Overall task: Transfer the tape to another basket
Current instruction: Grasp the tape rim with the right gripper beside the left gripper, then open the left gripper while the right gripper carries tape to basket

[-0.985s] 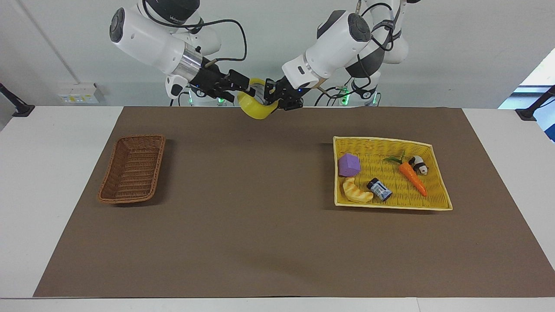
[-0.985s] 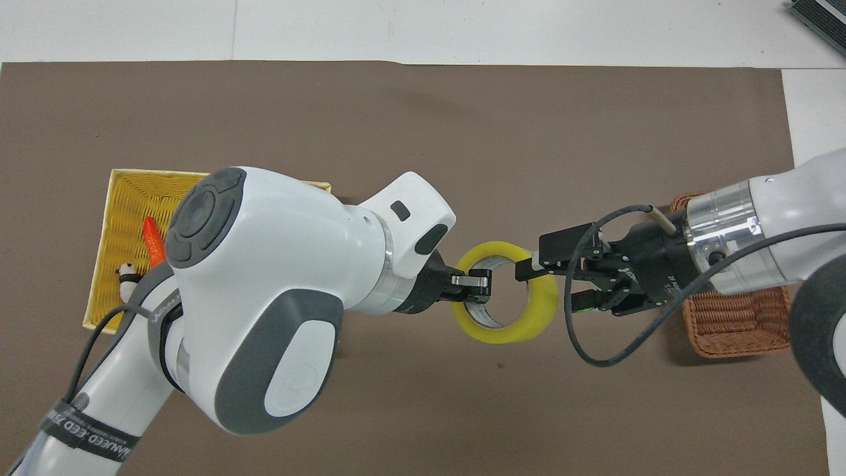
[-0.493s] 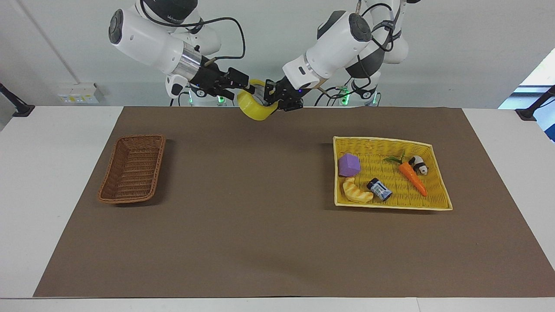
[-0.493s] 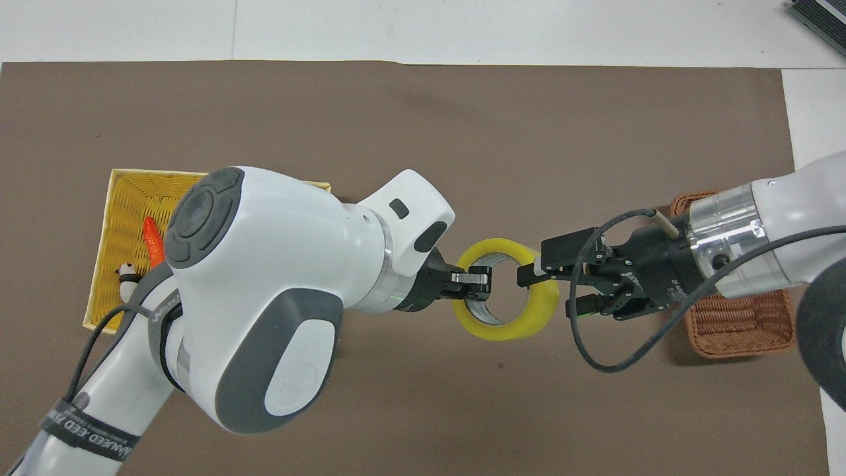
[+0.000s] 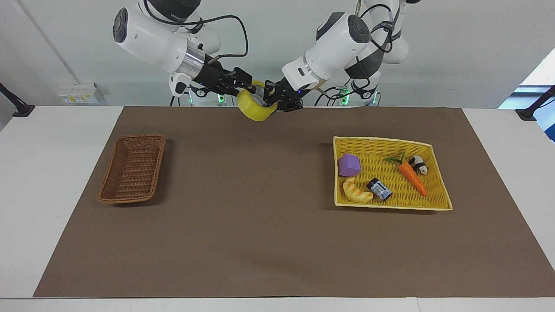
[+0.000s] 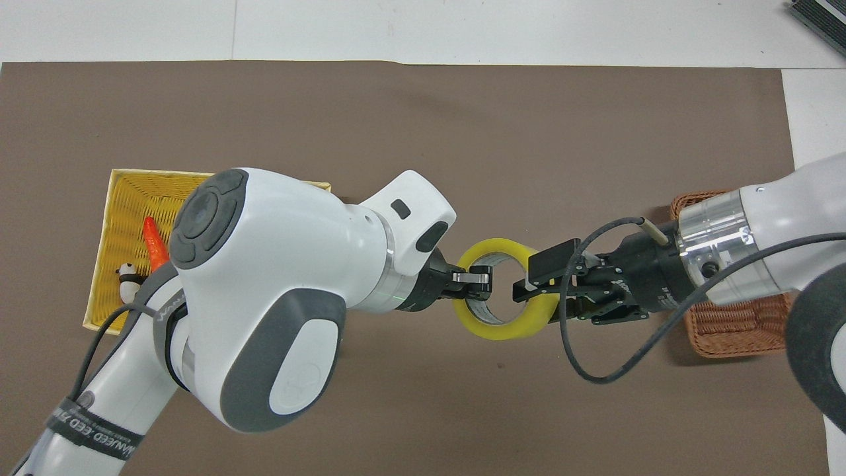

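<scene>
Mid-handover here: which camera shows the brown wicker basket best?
The facing view: the whole basket shows there, open and empty, at the right arm's end of the table. In the overhead view the right arm covers most of it, leaving only parts of its rim and weave visible.

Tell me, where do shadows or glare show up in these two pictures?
Facing view: the brown basket casts a soft shadow on the mat toward the table's middle, and bright daylight shows at the edge by the left arm's end. Overhead view: the left arm's white shell shows only mild sheen; the tape stays crisp.
</scene>
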You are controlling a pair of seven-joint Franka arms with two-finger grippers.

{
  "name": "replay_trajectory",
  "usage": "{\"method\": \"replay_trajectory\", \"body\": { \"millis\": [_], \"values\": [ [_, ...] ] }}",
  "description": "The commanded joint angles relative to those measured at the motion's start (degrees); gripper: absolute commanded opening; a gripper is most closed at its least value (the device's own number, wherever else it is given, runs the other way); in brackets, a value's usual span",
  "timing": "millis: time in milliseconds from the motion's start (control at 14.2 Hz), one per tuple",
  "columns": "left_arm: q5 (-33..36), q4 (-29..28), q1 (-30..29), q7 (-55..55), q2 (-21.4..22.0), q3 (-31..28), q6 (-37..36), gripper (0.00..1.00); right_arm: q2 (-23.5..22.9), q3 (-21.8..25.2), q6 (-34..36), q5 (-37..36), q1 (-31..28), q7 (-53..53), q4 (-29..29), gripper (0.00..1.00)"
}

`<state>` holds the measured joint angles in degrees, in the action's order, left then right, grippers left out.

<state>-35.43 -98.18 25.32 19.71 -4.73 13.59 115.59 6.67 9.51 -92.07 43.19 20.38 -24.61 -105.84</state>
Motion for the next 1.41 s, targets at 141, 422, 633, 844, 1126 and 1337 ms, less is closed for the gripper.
{"method": "replay_trajectory", "body": {
  "millis": [141, 422, 633, 844, 1126, 1337],
  "values": [
    [-1.57, 0.18, 0.43, 0.5, 1.04, -1.02, 0.43, 0.19, 0.37, -0.1, 0.66, -0.39, 0.18, -4.48, -0.51, 0.0],
    [-1.57, 0.18, 0.09, 0.77, 1.47, -1.11, 0.26, 1.0, -0.42, -0.1, 1.71, -0.83, -0.43, -3.43, 0.46, 0.0],
    [-1.48, 0.36, -1.31, 1.64, 2.18, -1.37, -0.27, 1.0, -0.51, 0.07, 1.98, -4.6, -1.22, -1.32, 1.07, 0.0],
    [-1.13, 0.97, -6.05, 0.86, 2.88, -1.46, -5.97, 1.0, -0.6, 0.16, 1.54, -9.85, -2.71, 2.53, 0.9, 0.0],
    [1.31, 0.98, -10.89, 0.51, 3.15, -1.63, -8.98, 1.0, -0.6, 0.16, 0.84, -22.42, -9.47, 11.84, 0.19, 0.0],
    [14.38, 1.94, -12.74, -0.11, 3.06, -1.63, -8.98, 1.0, -2.27, 0.16, -0.39, -29.38, -15.26, 24.48, -1.9, 0.0]
  ]
}}
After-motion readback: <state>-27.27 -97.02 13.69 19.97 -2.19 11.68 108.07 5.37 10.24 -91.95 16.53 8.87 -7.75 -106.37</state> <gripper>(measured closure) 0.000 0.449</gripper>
